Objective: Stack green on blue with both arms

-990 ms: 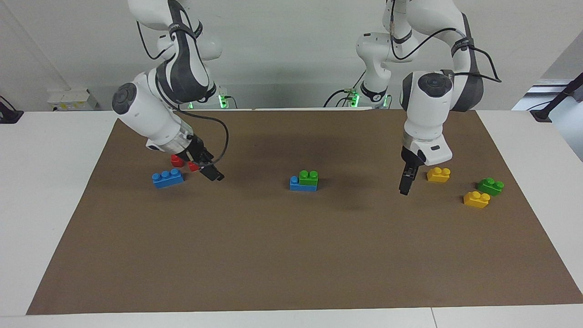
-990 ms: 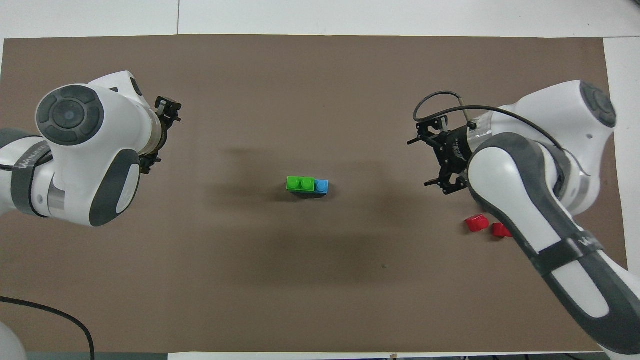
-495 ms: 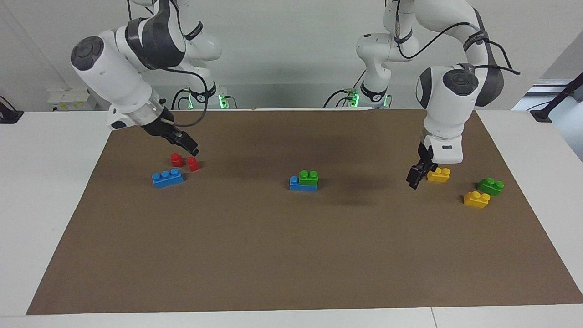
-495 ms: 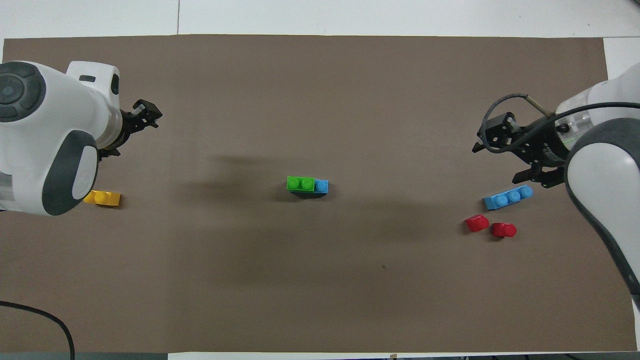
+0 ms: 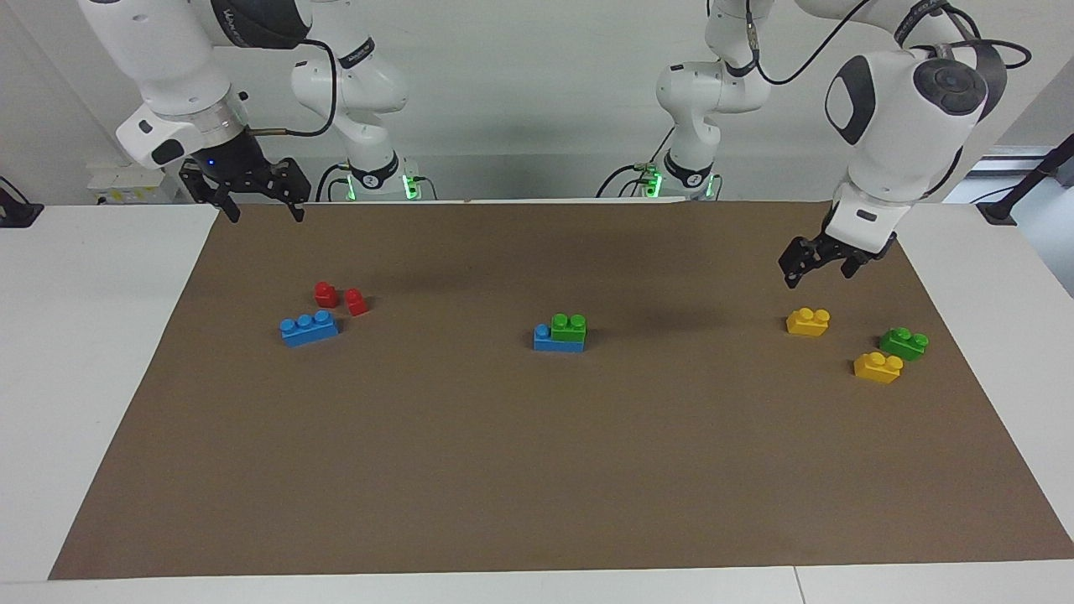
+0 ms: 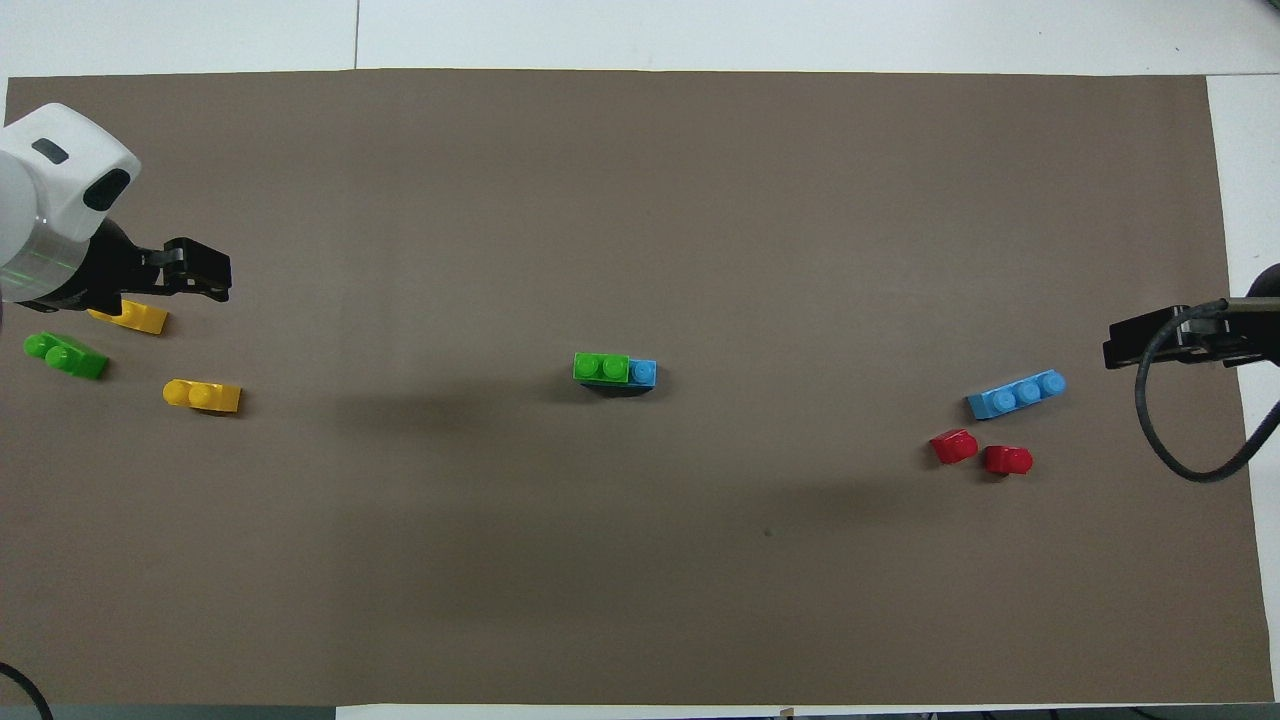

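Observation:
In the middle of the brown mat a green two-stud brick sits on one end of a blue brick; one blue stud stays uncovered. The stack also shows in the overhead view, green on blue. A second blue brick lies at the right arm's end, a second green brick at the left arm's end. My left gripper is open and empty, raised over the mat near a yellow brick. My right gripper is open and empty, raised over the mat's right end.
Two small red pieces lie beside the second blue brick, nearer to the robots. Another yellow brick lies beside the second green brick. White table surrounds the mat.
Both grippers have risen and drawn back from the middle toward their own ends of the table. The green-on-blue stack has not moved.

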Available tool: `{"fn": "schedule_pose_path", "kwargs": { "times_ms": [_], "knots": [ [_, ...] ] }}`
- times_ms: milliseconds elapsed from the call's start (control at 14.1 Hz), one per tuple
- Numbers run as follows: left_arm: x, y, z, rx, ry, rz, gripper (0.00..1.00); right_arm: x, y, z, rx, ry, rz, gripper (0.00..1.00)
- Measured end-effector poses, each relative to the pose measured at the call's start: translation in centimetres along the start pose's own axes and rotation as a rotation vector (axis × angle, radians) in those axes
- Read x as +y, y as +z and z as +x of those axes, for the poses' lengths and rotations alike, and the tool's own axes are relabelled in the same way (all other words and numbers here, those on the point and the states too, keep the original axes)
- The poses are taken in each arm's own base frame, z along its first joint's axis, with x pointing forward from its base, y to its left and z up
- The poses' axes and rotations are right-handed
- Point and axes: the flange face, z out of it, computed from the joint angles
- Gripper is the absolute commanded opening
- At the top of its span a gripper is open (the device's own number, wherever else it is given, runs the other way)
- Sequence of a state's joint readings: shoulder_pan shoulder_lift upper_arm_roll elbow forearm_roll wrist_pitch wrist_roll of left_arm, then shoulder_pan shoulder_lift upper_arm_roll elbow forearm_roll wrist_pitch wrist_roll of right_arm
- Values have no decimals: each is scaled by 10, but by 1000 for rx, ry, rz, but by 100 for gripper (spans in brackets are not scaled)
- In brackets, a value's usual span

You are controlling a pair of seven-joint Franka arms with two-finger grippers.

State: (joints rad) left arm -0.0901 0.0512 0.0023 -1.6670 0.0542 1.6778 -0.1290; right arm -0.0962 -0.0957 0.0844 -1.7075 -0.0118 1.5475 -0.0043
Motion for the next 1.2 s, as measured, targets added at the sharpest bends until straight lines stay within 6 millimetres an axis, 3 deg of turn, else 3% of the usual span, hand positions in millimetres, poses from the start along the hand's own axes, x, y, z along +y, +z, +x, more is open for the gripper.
{"fn": "schedule_pose_path", "kwargs": {
  "times_ms": [212, 1202],
  "knots": [
    [3, -20, -10, -17, 20, -18, 100, 1, 0, 1, 6, -1, -11, 100],
    [2, -45, -17, 17, 14, -87, 100, -3, 0, 2, 10, 45, 14, 100]
  ]
}}
